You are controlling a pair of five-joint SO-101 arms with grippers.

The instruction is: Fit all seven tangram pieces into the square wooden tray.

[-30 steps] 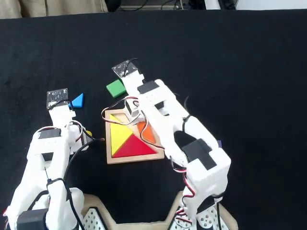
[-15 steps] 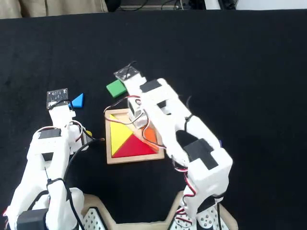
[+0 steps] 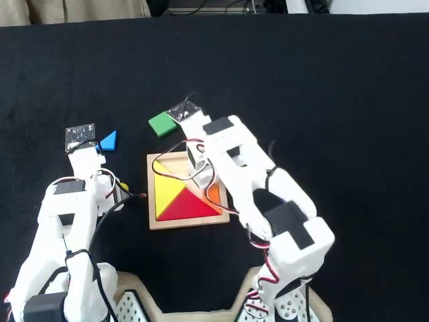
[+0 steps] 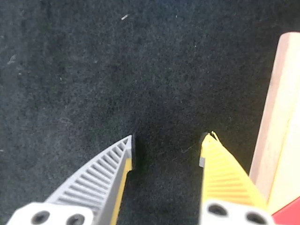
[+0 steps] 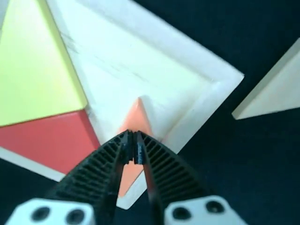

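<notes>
Black table (image 3: 348, 100) carries everything. Right arm (image 3: 268, 201) is bent over the tray. The right gripper (image 5: 132, 140) has its fingers pressed together with nothing between them, tips right over the orange piece, probably set that way to prod rather than grasp. Can't tell if it touches.

Left arm (image 3: 64, 215) sits at the tray's left side. The left gripper (image 4: 168, 140) is spread wide and empty over bare cloth, just beside the tray wall, likely parked out of the way.

Square wooden tray (image 3: 151, 201) is near the table's middle, toward the front edge. Yellow triangle (image 3: 164, 191) lies flat against the tray's left side, and the red triangle (image 3: 188, 208) lies along its front side, the two meeting edge to edge. Far right part of the tray floor is bare wood.

Green square (image 3: 161, 124) is on the cloth just beyond the tray's far left corner, not yet placed. Orange piece (image 5: 136, 117) is at the tray's right side, inside the rim, one end in the front right corner. Blue triangle (image 3: 108, 141) is on the cloth, left of the green square, well apart from the tray.
</notes>
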